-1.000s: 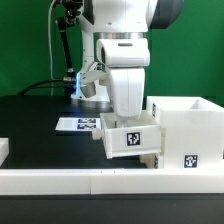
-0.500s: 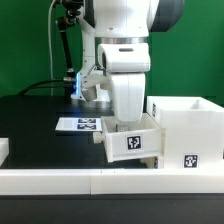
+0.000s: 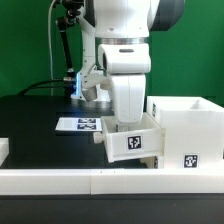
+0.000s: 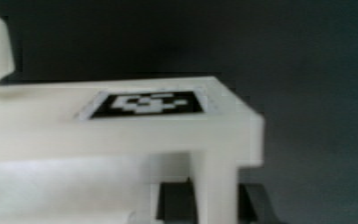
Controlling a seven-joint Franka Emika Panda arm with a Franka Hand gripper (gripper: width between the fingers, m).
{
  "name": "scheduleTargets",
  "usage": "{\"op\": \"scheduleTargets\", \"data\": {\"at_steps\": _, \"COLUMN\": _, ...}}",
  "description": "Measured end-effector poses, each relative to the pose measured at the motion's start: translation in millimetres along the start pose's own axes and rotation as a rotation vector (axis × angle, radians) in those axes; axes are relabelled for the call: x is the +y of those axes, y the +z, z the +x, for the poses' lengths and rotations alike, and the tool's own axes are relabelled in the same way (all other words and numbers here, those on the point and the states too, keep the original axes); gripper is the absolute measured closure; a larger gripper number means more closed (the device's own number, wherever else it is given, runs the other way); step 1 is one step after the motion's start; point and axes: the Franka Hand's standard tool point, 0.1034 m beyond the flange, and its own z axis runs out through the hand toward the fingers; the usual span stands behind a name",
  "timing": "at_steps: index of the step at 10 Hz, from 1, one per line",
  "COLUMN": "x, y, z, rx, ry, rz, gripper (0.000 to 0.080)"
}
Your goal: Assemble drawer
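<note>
A white drawer tray (image 3: 133, 141) with a black-and-white tag on its front hangs tilted just above the table, its right end touching the tall white casing (image 3: 188, 122). The arm's white hand (image 3: 128, 85) comes down into the tray, and its fingertips are hidden there. In the wrist view my gripper (image 4: 217, 206) is shut on a thin white wall of the tray (image 4: 158, 135), with a dark finger (image 4: 176, 205) on each side. The tray's tag (image 4: 149, 103) faces the camera. A second tag shows low on the casing (image 3: 189, 160).
The marker board (image 3: 78, 125) lies flat on the black table behind the tray. The low white border rail (image 3: 70, 180) runs along the front. A white piece (image 3: 3, 149) shows at the exterior view's left edge. The arm's base (image 3: 88, 88) stands behind.
The tray has come down a little. It has stayed still over the last half second.
</note>
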Motion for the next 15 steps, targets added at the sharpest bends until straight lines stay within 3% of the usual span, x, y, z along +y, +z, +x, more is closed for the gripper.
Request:
{"op": "scheduleTargets", "data": {"at_steps": 6, "x": 2.2, "y": -1.7, "z": 14.1, "rx": -0.001, "ry": 0.004, "rz": -0.005, "gripper": 0.0756}}
{"op": "scheduleTargets", "data": {"at_steps": 15, "x": 4.5, "y": -3.2, "z": 16.0, "rx": -0.029, "ry": -0.038, "rz": -0.014, "gripper": 0.0756}}
